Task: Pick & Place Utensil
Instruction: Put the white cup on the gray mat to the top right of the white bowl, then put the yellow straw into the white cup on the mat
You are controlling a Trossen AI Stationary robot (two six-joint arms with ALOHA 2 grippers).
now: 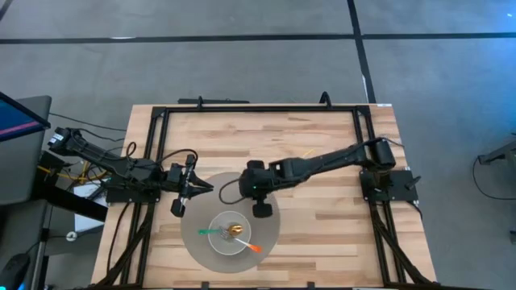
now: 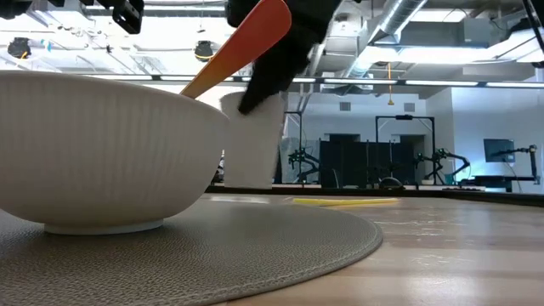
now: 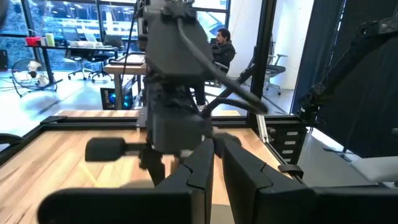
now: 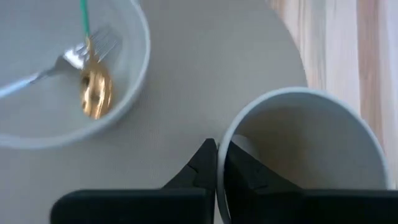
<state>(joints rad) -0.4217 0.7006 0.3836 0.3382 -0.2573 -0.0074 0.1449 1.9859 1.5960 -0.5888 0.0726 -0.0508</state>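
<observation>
A white bowl [image 1: 232, 234] [image 2: 102, 153] stands on a round grey mat [image 1: 201, 242]. In it lie a gold spoon [image 4: 94, 93] with a green handle and an orange-handled silver fork that leans on the bowl's rim. A white cup [image 4: 305, 143] [image 2: 251, 144] is held in the air above the mat just behind the bowl. My right gripper [image 4: 219, 162] [image 1: 262, 208] is over the cup, shut on its rim. My left gripper [image 1: 205, 187] [image 3: 217, 168] waits shut above the mat's left edge, holding nothing. My right gripper holds the white cup by its rim [image 4: 225, 140], on the side toward the bowl. One finger is inside the cup and one is outside. The fingers come from above, pointing down. The cup is upright; its base is off the mat.
The mat covers the near middle of the wooden table [image 1: 322, 234]. Bare wood lies to its right and at the far side. A black frame [image 1: 258, 107] runs round the table's edges. A thin yellow strip [image 2: 340, 202] lies on the wood beyond the mat.
</observation>
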